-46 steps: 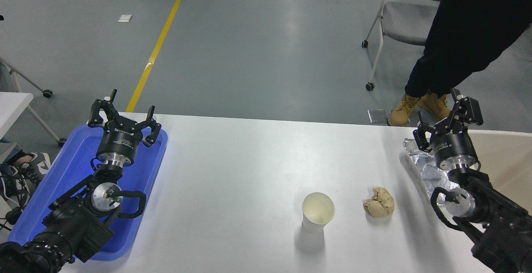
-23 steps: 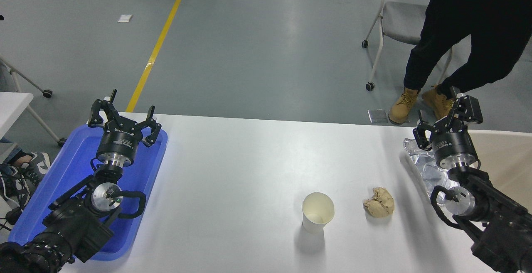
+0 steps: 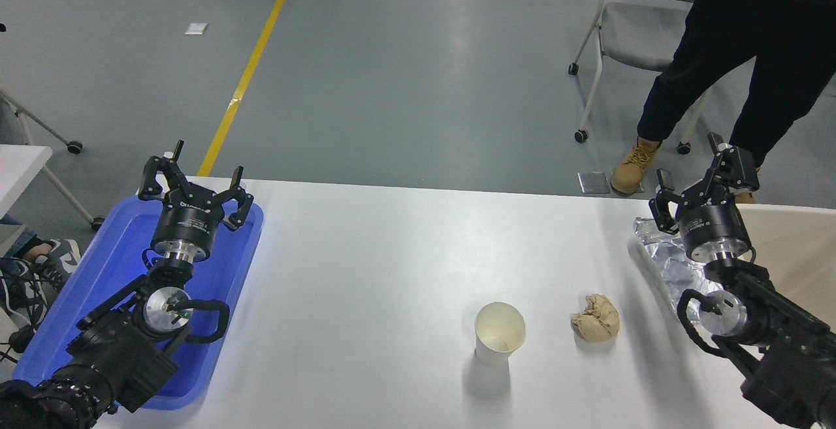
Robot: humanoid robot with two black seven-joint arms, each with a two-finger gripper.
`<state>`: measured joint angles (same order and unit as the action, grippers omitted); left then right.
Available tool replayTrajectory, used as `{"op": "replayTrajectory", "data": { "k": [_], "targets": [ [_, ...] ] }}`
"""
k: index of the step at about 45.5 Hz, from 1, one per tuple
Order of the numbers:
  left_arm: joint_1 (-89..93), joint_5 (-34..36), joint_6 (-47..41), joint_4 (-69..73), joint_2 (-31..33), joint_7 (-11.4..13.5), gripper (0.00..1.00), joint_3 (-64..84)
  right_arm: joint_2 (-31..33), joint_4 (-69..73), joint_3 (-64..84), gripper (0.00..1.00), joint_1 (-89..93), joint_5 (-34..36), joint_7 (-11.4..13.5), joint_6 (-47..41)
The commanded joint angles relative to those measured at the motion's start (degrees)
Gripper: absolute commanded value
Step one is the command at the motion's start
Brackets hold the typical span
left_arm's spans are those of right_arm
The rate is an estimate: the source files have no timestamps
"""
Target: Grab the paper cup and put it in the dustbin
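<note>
Paper cup (image 3: 499,341) stands upright on white table (image 3: 392,253), well apart from right gripper (image 3: 702,184), nearer the camera & to its left. R jaws spread wide, holding nothing, over foil tray (image 3: 666,259); dustbin (image 3: 793,246) just to their right. Crumpled tan ball (image 3: 595,318) between cup & R arm. Left gripper (image 3: 194,184) also wide open, empty, over blue tray (image 3: 85,298)
</note>
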<state>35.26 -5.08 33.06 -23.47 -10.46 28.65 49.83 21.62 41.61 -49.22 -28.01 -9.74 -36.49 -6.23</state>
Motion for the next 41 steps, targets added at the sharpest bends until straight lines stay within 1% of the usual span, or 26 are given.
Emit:
{"op": "replayTrajectory", "data": {
  "k": [1, 5, 10, 11, 18, 19, 23, 26, 29, 36, 41],
  "targets": [
    [-0.01, 0.07, -0.01, 0.0, 0.0, 0.0, 1.0, 0.0, 0.61, -0.13, 0.18, 1.0, -0.2, -0.01, 0.2, -0.01],
    [-0.02, -0.02, -0.01, 0.0, 0.0, 0.0, 1.0, 0.0, 3.42, -0.3, 3.94, 1.0, -1.34, -0.01, 0.28, 0.16],
    [-0.02, -0.02, 0.07, 0.0, 0.0, 0.0, 1.0, 0.0, 8.87, -0.48, 14.39, 1.0, -5.29, 0.43, 0.37, 0.34],
    [-0.02, 0.07, -0.01, 0.0, 0.0, 0.0, 1.0, 0.0, 10.97, -0.57, 19.81, 1.0, -7.21, 0.69, 0.55, 0.34],
    [-0.02, 0.07, -0.01, 0.0, 0.0, 0.0, 1.0, 0.0, 16.78, -0.48, 40.23, 1.0, -16.53, 1.04, 0.72, 0.25],
    [-0.02, 0.07, -0.01, 0.0, 0.0, 0.0, 1.0, 0.0, 17.66, -0.48, 44.87, 1.0, -18.81, 1.04, 0.72, 0.16],
    [-0.02, -0.02, 0.07, 0.0, 0.0, 0.0, 1.0, 0.0, 18.9, -0.39, 56.05, 1.0, -24.36, 0.96, 1.16, -0.01],
    [-0.02, 0.07, -0.01, 0.0, 0.0, 0.0, 1.0, 0.0, 20.04, -0.39, 64.23, 1.0, -28.84, 0.78, 2.39, -0.63],
    [-0.01, -0.02, -0.01, 0.0, 0.0, 0.0, 1.0, 0.0, 20.74, -0.22, 72.4, 1.0, -33.49, 0.69, 4.23, -1.07],
    [0.07, -0.02, 0.07, 0.0, 0.0, 0.0, 1.0, 0.0, 20.57, -0.3, 89.45, 1.0, -45.62, 0.16, 8.01, -3.44],
    [0.07, 0.07, 0.08, 0.0, 0.0, 0.0, 1.0, 0.0, 19.69, -0.3, 100.97, 1.0, -53.71, 0.08, 10.04, -6.86]
  ]
}}
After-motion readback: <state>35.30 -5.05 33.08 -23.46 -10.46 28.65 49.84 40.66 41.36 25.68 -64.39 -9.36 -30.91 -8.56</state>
